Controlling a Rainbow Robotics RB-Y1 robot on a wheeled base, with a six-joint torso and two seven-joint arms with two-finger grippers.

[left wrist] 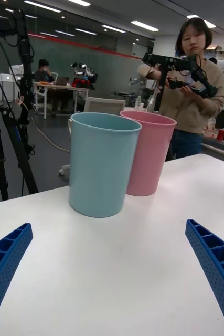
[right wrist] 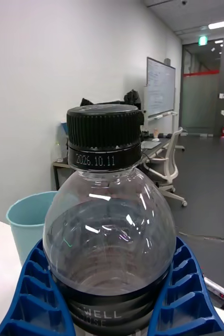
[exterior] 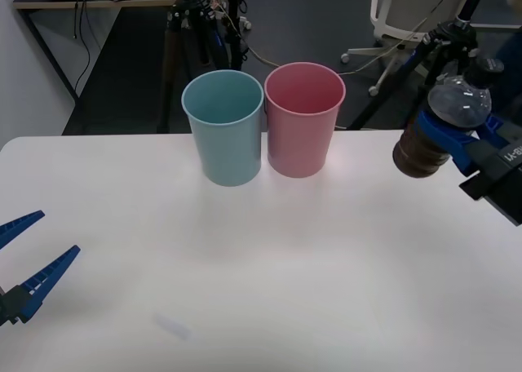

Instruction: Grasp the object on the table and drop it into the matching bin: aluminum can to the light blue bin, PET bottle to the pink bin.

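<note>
My right gripper (exterior: 457, 143) is shut on the PET bottle (exterior: 443, 127), a clear bottle with a black cap (right wrist: 104, 134) and dark brown lower body, held in the air above the table's right side, to the right of the bins. The blue fingers (right wrist: 188, 294) clamp its body. The pink bin (exterior: 303, 117) stands at the table's far middle, touching the light blue bin (exterior: 225, 126) on its left. Both bins stand upright beyond my left gripper, light blue bin (left wrist: 102, 163) beside pink bin (left wrist: 149, 152). My left gripper (exterior: 24, 258) is held open in the air at the table's left edge.
The white table (exterior: 245, 290) spreads wide in front of the bins. Tripods (exterior: 188, 21) and an office chair (exterior: 408, 9) stand on the floor behind the table.
</note>
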